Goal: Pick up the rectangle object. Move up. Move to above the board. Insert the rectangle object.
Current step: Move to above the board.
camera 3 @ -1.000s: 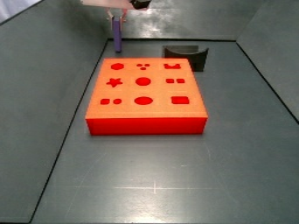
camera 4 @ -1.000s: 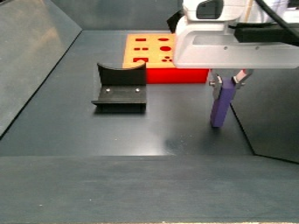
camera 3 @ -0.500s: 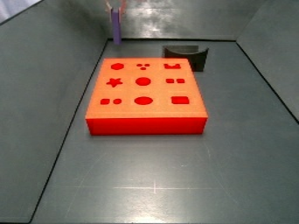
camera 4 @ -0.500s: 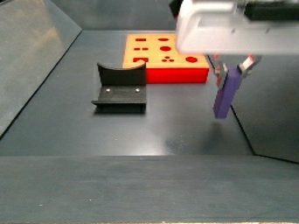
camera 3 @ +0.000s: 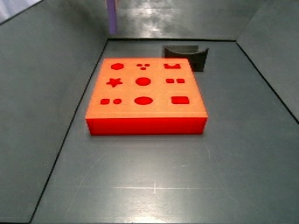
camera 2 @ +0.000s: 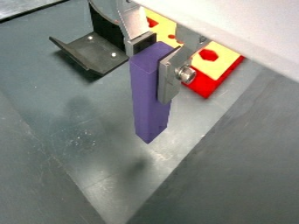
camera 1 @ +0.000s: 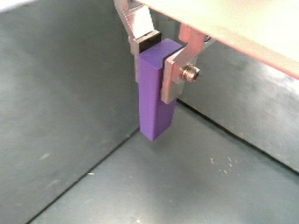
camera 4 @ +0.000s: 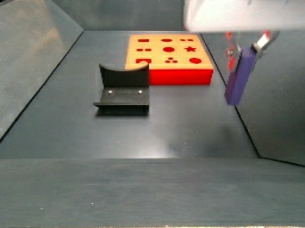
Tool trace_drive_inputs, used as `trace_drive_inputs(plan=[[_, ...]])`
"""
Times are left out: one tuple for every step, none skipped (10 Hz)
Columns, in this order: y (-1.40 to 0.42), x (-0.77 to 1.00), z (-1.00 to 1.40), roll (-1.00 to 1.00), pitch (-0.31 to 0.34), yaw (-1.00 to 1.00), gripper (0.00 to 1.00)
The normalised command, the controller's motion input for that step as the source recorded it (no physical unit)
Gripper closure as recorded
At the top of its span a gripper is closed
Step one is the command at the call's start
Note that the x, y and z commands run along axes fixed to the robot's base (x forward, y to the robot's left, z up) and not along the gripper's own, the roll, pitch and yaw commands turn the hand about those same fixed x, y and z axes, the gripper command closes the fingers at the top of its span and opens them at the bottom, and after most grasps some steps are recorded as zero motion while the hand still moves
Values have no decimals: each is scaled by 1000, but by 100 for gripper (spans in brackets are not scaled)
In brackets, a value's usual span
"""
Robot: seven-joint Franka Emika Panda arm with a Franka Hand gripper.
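Closest to the wrist cameras, the two-finger silver gripper (camera 1: 160,54) is pinched on the upper end of the slim purple rectangular bar, the rectangle object (camera 1: 156,96), which hangs upright between the flat silver fingers (camera 1: 177,75) with its lower end free in the air above the dark grey floor (camera 1: 70,105); both wrist views show the same hold, the gripper (camera 2: 155,54) clamping the top part of the rectangle object (camera 2: 149,101) from two opposite sides while most of the bar's length juts out below the fingers (camera 2: 172,72). Beyond the bar in a wrist view lie the dark L-shaped fixture (camera 2: 90,51) on its base plate and a corner of the large flat red-orange board (camera 2: 216,68) with shaped holes in its top face, both well apart from the bar's lower end. In a side view the rectangle object (camera 4: 241,77) hangs clear of the floor (camera 4: 167,134), to one side of the board (camera 4: 173,59) and not over it, with the fixture (camera 4: 121,89) standing on the floor on the bar's other side; only the lower tips of the gripper (camera 4: 245,43) show under the pale body of the arm. In a side view from the opposite end, the board (camera 3: 146,94) lies nearest, the fixture (camera 3: 187,56) behind its far corner, and most of the rectangle object (camera 3: 111,16) shows at the picture's upper edge, beyond the board's far end.
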Motion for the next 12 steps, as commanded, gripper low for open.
trace_drive_inputs(plan=[[-159, -82, 1000, 145, 170, 169, 100], [-133, -69, 1000, 113, 127, 113, 100], [-94, -46, 954, 96, 97, 62, 100], [-73, -35, 854, 94, 91, 49, 100], [-45, -14, 651, 91, 87, 34, 100], [-14, 4, 448, 81, 85, 23, 100], [-3, 6, 295, 80, 88, 23, 100], [-1000, 360, 309, 43, -68, -252, 100], [-1000, 361, 285, 45, -71, -238, 100], [-1000, 362, 292, 8, -23, -113, 100], [-1000, 364, 297, -54, -4, -72, 100], [-1000, 364, 297, -34, 25, -37, 100]])
